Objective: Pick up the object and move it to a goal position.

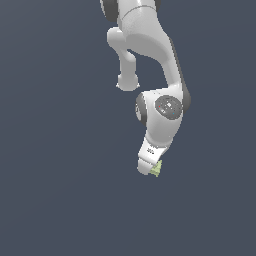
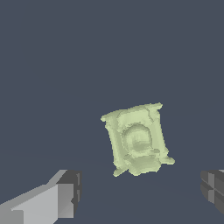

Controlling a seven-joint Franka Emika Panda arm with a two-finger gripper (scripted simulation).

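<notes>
Exterior view. The arm (image 1: pixel 160 75) reaches down from the top of the frame and folds at the wrist so that the gripper (image 1: pixel 146 169) points down at the floor (image 1: pixel 55 200). The block (image 1: pixel 156 169) shows as a small pale green sliver just beside the gripper's tip, on the exterior view's right. Most of it is hidden behind the hand, so contact cannot be confirmed from here. The arm is glossy white with dark joint bands. The floor is a flat, uniform slate grey without texture.

Wrist view. The block (image 2: pixel 138 140) lies on the floor between the two fingers (image 2: pixel 65 194), nearer the far side of the gap than the fingertips. The fingers are spread wide apart, and neither touches the block. This placement fits a descent for a grasp: the jaws straddle the block with clearance on both sides. The block is matte yellow-green and roughly rectangular. It has a raised rim, a rounded boss with a ring mark at its centre, and small nubs at the corners. It sits skewed to the finger line, so the pads would likely meet its sides at a slight angle. The fingers are grey and square-edged, with darker pads.
</notes>
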